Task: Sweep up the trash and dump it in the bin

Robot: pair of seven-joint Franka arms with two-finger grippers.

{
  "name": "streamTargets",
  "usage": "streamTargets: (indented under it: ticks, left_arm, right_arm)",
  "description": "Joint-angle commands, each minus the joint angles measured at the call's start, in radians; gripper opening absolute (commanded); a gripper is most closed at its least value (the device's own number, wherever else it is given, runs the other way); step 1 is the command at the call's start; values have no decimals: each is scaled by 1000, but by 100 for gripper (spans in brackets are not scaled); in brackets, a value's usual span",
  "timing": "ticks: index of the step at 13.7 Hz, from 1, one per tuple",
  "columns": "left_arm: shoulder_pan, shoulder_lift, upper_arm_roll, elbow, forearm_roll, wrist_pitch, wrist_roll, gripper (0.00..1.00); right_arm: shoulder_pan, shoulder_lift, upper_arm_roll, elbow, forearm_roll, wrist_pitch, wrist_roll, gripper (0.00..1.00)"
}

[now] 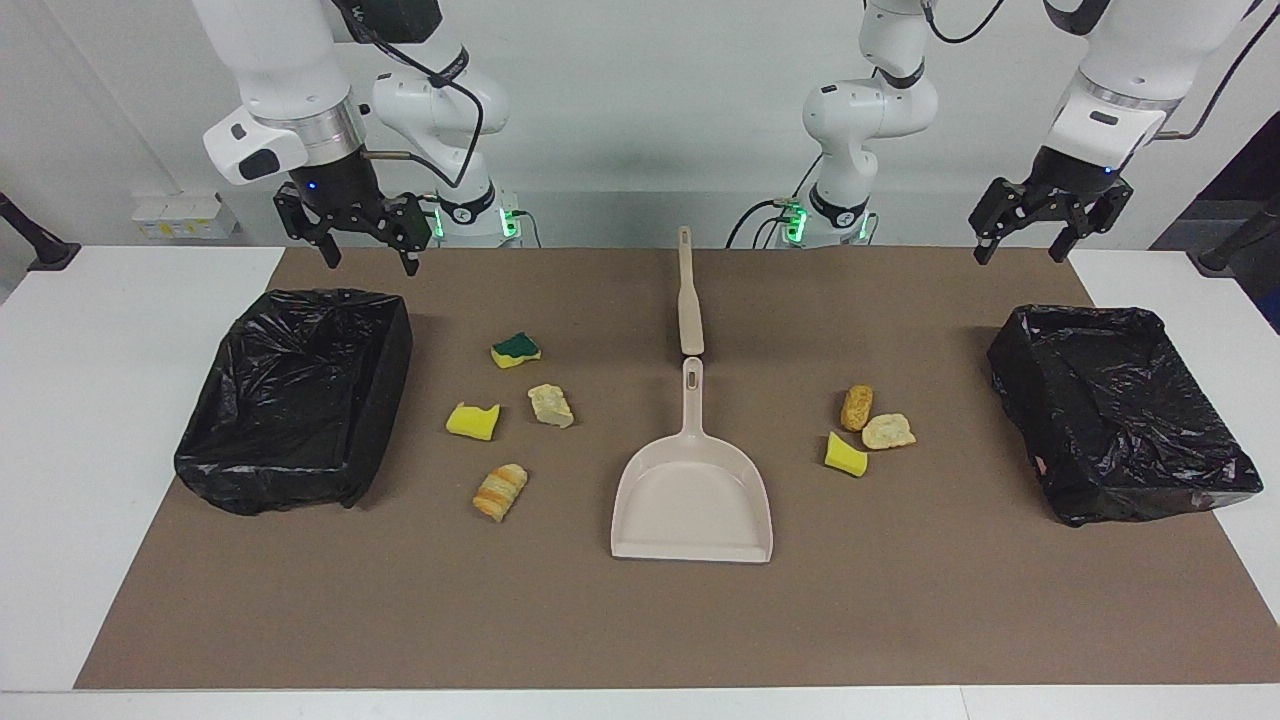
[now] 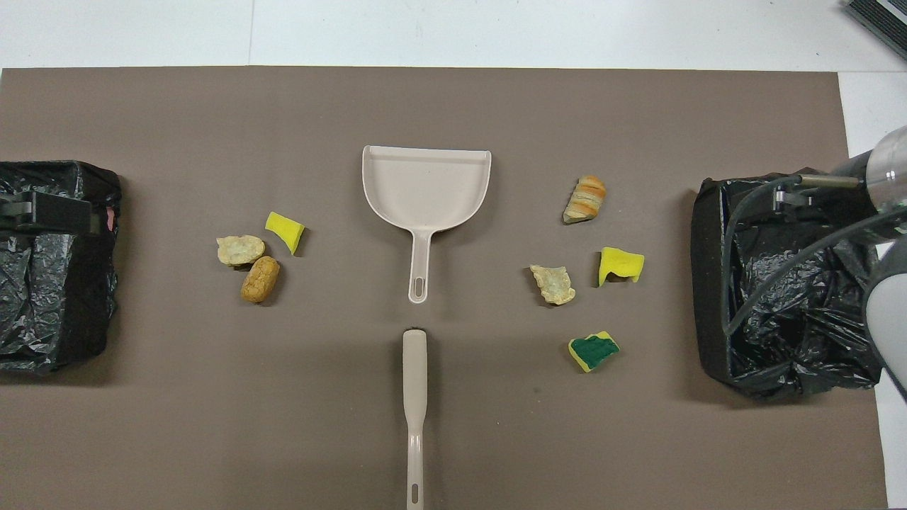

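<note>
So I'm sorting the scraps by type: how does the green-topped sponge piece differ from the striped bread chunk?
The green-topped sponge piece is yellow under a dark green top; the striped bread chunk is tan with golden-brown bands. The sponge piece lies nearer to the robots, the bread chunk farther. Both are small scraps lying loose on the brown mat, toward the right arm's end.

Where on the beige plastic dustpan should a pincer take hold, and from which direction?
Probably the beige plastic dustpan is best gripped from above at its narrow straight handle, which lies flat and points toward the robots; the wide scoop looks too broad for either pincer.
</note>
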Motion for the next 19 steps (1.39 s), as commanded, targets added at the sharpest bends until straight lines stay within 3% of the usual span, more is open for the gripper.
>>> streamTargets:
  ticks: [1,8,15,19]
  left_arm:
    - [-2,-16,3,-10,-3,-12,-3,100]
    - [-8,-36,1,-40,-3,-15,-5,100]
    - [-54,-243,-5,-370,-31,-10,-2,100]
    - [-232,-276,-5,-483,-55,5,-61,100]
  right_arm:
    - [-7,19,2,28,14,-13,-32,100]
    - [-10,7,0,12,21,-4,-32,100]
    - [-1,1,0,-3,21,4,-21,100]
    - [42,34,10,-3,20,70,11,100]
